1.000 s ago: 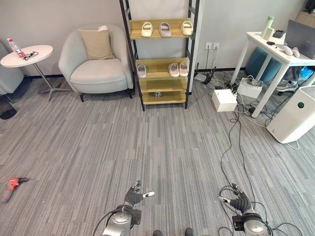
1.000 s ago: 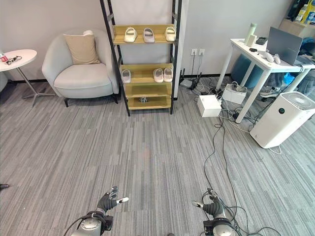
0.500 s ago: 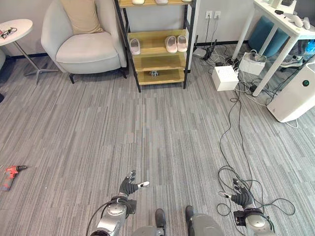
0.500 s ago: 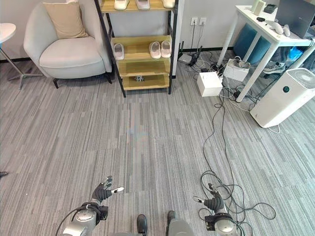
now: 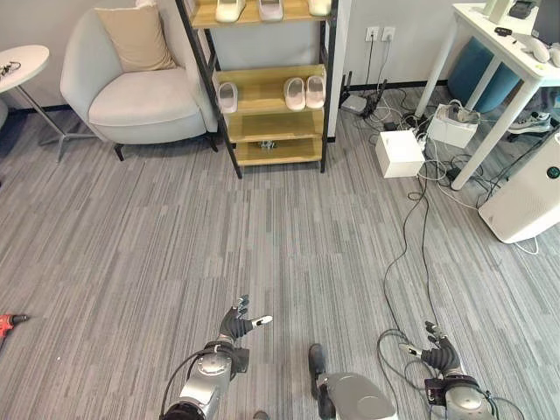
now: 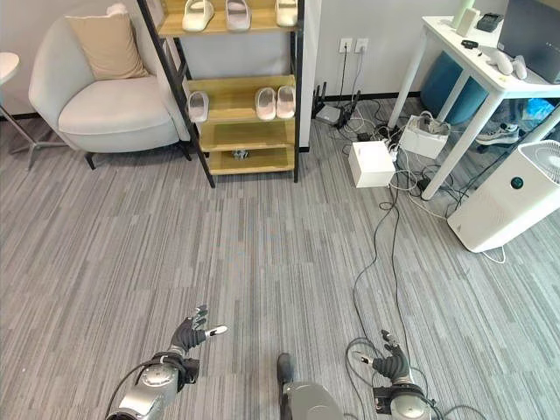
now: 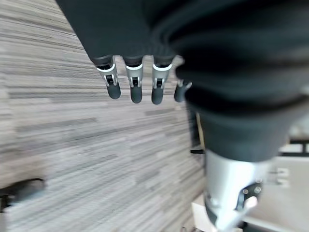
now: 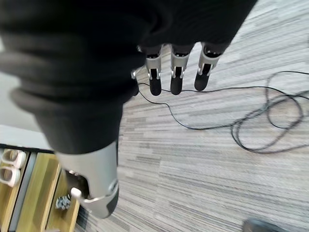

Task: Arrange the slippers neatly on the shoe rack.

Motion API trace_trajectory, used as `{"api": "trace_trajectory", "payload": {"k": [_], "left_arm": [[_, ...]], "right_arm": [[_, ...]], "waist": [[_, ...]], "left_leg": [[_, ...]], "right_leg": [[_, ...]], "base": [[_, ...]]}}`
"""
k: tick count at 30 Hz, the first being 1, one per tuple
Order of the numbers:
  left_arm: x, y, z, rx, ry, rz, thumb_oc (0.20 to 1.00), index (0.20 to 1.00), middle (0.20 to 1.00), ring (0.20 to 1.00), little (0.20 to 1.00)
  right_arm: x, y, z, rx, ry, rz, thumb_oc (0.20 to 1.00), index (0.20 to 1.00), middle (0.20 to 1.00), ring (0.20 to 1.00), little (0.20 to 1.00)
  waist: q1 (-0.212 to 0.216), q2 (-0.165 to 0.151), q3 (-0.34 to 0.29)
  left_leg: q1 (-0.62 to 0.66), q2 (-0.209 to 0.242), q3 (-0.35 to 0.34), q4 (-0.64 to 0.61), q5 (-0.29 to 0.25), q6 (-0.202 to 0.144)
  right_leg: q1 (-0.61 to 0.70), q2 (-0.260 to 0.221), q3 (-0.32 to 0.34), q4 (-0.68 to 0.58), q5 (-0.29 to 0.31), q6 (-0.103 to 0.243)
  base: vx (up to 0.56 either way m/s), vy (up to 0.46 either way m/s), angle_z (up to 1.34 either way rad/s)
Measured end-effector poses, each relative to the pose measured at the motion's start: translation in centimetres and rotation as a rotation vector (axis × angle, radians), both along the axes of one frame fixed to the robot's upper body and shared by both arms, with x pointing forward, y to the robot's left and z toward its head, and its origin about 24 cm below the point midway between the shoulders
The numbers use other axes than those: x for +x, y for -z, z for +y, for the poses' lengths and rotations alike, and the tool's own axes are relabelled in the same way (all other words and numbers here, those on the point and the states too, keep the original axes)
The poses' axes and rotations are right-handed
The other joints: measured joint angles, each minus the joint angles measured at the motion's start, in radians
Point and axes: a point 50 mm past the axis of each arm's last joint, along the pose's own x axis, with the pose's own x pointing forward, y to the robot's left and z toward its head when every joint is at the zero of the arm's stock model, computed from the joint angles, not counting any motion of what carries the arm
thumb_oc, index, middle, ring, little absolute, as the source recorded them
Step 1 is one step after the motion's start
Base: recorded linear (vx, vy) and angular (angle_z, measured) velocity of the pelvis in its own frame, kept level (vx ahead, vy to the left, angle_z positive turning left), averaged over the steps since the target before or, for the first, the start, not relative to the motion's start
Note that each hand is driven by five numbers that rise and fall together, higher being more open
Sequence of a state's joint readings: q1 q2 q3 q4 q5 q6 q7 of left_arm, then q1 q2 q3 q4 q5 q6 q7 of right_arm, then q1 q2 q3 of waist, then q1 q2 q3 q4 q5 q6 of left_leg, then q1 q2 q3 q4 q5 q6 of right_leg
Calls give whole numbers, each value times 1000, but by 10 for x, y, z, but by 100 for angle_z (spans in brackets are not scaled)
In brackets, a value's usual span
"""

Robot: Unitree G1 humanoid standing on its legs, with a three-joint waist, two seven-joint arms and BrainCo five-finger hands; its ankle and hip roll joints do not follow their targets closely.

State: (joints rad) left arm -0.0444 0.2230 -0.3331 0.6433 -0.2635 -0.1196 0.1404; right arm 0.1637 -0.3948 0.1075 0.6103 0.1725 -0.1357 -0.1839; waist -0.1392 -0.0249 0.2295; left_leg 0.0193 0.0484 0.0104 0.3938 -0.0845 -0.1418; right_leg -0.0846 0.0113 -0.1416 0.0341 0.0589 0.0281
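The wooden shoe rack point(image 5: 271, 118) with a black frame stands against the far wall. Three pale slippers point(image 5: 269, 9) lie on its top shelf. On the middle shelf one slipper point(image 5: 227, 96) lies at the left and a pair point(image 5: 304, 91) at the right. My left hand point(image 5: 234, 325) hangs low over the carpet, far from the rack, open and empty, fingers point(image 7: 135, 87) straight. My right hand point(image 5: 440, 356) is equally low at the right, open and empty, its fingers point(image 8: 174, 79) above a floor cable.
A grey armchair point(image 5: 140, 101) with a beige cushion point(image 5: 136, 37) stands left of the rack, with a round side table point(image 5: 17, 63) further left. Right of the rack are a white box point(image 5: 400, 153), floor cables point(image 5: 411, 245), a white desk point(image 5: 507, 52) and an air purifier point(image 5: 529, 197). A red drill point(image 5: 7, 322) lies at far left.
The whole picture has shifted with the camera, and the rack's top shelf is back in view. Both hands stay low, open and empty.
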Motion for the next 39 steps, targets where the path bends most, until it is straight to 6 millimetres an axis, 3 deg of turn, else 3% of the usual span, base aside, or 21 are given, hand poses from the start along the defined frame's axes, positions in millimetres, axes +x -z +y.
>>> {"api": "trace_trajectory", "payload": {"k": [3,5,7,9,11,14,17,19,21,22,24,25,28,31,33,34,35,36,37,38,39], "left_arm": [[3,-2,-7,-10,30,-12,1000,1000,1000,1000,1000],[11,-9,-9,-15,40,-42,1000,1000,1000,1000,1000],[15,-12,-10,-19,44,-54,1000,1000,1000,1000,1000],[15,-12,-8,-32,30,-53,1000,1000,1000,1000,1000],[11,-7,-7,-28,28,-30,1000,1000,1000,1000,1000],[6,-4,-9,-23,44,-9,1000,1000,1000,1000,1000],[0,-4,-11,-31,58,-12,1000,1000,1000,1000,1000],[3,-6,-10,-27,64,-16,1000,1000,1000,1000,1000],[3,-5,-10,-27,67,-15,1000,1000,1000,1000,1000],[2,-5,-11,-27,69,-12,1000,1000,1000,1000,1000],[3,-6,-10,-23,71,-12,1000,1000,1000,1000,1000],[10,-14,-13,-30,84,-53,1000,1000,1000,1000,1000],[23,-23,-9,-6,97,-87,1000,1000,1000,1000,1000],[34,-30,-2,19,91,-115,1000,1000,1000,1000,1000],[31,-26,3,33,83,-93,1000,1000,1000,1000,1000],[25,-22,7,36,72,-76,1000,1000,1000,1000,1000],[21,-19,4,25,71,-63,1000,1000,1000,1000,1000],[20,-13,-8,-5,71,-44,1000,1000,1000,1000,1000],[19,-10,-13,-12,74,-23,1000,1000,1000,1000,1000],[13,-7,-19,-35,85,-15,1000,1000,1000,1000,1000],[10,-4,-18,-41,70,-1,1000,1000,1000,1000,1000]], "right_arm": [[1,-2,0,2,-7,-11,1000,1000,1000,1000,1000],[0,-1,1,8,-9,-9,1000,1000,1000,1000,1000],[0,0,2,13,-8,-6,1000,1000,1000,1000,1000],[3,-2,1,11,-12,-19,1000,1000,1000,1000,1000],[4,-2,1,8,-8,-19,1000,1000,1000,1000,1000],[-2,4,0,7,8,13,1000,1000,1000,1000,1000],[-3,3,-2,0,9,17,1000,1000,1000,1000,1000],[-4,5,-1,9,4,40,1000,1000,1000,1000,1000],[-1,3,-1,8,-6,27,1000,1000,1000,1000,1000],[0,1,-1,6,-12,18,1000,1000,1000,1000,1000],[1,0,5,17,-29,6,1000,1000,1000,1000,1000],[3,-3,7,16,-49,-10,1000,1000,1000,1000,1000],[14,-7,12,27,-67,-40,1000,1000,1000,1000,1000],[25,-10,17,34,-77,-65,1000,1000,1000,1000,1000],[25,-11,16,30,-75,-69,1000,1000,1000,1000,1000],[23,-9,16,33,-70,-61,1000,1000,1000,1000,1000],[18,-7,14,30,-58,-45,1000,1000,1000,1000,1000],[18,-5,8,32,-25,-38,1000,1000,1000,1000,1000],[12,-4,4,24,-11,-23,1000,1000,1000,1000,1000],[0,0,0,17,-11,7,1000,1000,1000,1000,1000],[-1,1,-2,12,-6,17,1000,1000,1000,1000,1000]], "waist": [[-6,12,-6],[-1,10,0],[1,-1,11],[15,-8,20],[18,-7,22],[34,3,24],[36,21,7],[41,30,1],[40,43,0],[35,56,0],[33,61,5],[36,61,3],[21,55,29],[16,60,70],[1,44,76],[-6,-6,68],[-16,-12,64],[-17,24,72],[-37,47,60],[-51,34,42],[-43,20,42]], "left_leg": [[-96,1,13,139,-12,-16],[-112,20,67,60,-14,-6],[-118,28,88,-92,-12,2],[-89,28,86,-334,45,12],[-108,46,89,-472,139,0],[-155,77,177,-485,229,17],[-114,37,217,-483,225,35],[-103,-20,220,-486,232,85],[-102,-52,228,-486,232,161],[-97,-45,233,-486,237,179],[-53,-46,228,-478,207,195],[-43,-60,190,-478,166,214],[-35,-90,179,-477,154,227],[6,-79,161,-478,117,183],[53,-88,161,-478,93,170],[98,-123,147,-482,42,178],[133,-126,131,-485,5,180],[136,-86,112,-452,-24,157],[115,-60,83,-400,-62,148],[138,-65,67,-353,-63,106],[133,-55,87,-271,-60,91]], "right_leg": [[27,13,-8,-12,-4,-74],[34,19,-12,-28,1,-99],[66,22,-11,-61,-5,-98],[88,29,-15,-83,11,-103],[120,41,-11,-115,-25,-71],[157,54,-7,-104,-51,-77],[187,65,38,-116,-99,-83],[203,54,68,-115,-89,-80],[209,36,90,-72,-122,-53],[196,41,93,-14,-156,-41],[100,13,95,263,-272,11],[4,-34,96,411,-314,22],[-102,-99,137,468,-346,72],[-255,-54,124,363,-292,64],[-276,-39,98,201,-169,84],[-278,-64,82,63,-58,89],[-264,-73,80,38,-10,72],[-282,-46,80,171,-47,13],[-299,-40,82,255,-72,-2],[-261,-50,79,258,-59,13],[-224,-41,83,251,-31,-34]], "base": [[198,-67,-9],[290,3,12],[342,68,15],[330,91,-10],[460,111,2],[470,155,-14],[508,216,-41],[418,226,-43],[274,171,-49],[205,125,-45],[167,67,-25],[190,41,-16],[240,-35,10],[346,-140,12],[251,-106,40],[551,-363,49],[645,-452,55],[614,-485,72],[236,-229,100],[278,-283,87],[189,-199,44]]}}
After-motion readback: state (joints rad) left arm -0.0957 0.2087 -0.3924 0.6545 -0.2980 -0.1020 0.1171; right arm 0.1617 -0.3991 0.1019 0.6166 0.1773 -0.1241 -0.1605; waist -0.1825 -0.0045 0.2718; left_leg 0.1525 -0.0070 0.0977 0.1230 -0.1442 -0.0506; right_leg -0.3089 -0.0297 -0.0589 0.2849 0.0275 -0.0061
